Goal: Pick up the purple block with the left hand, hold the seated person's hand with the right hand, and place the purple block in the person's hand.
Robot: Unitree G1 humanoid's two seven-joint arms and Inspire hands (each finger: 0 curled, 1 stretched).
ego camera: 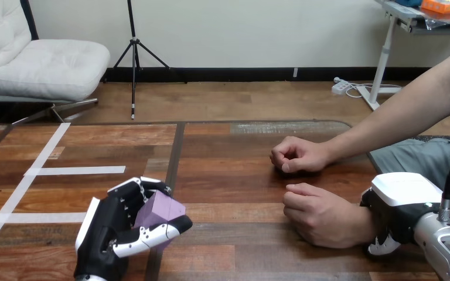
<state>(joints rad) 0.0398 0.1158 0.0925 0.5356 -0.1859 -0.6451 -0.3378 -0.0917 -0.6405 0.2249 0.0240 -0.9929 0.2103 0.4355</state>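
Purple block (pixel 162 208) sits gripped in left hand (pixel 102 234), its faces plain.

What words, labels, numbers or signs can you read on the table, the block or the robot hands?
None can be read.
The purple block in the left robot hand has plain faces; the white shell of the right robot hand, at the person's wrist, is blank; the tape strips on the table carry no print.

Left hand (pixel 102 234) curled, palm facing inward; right hand (pixel 401 193) curled, back facing up.
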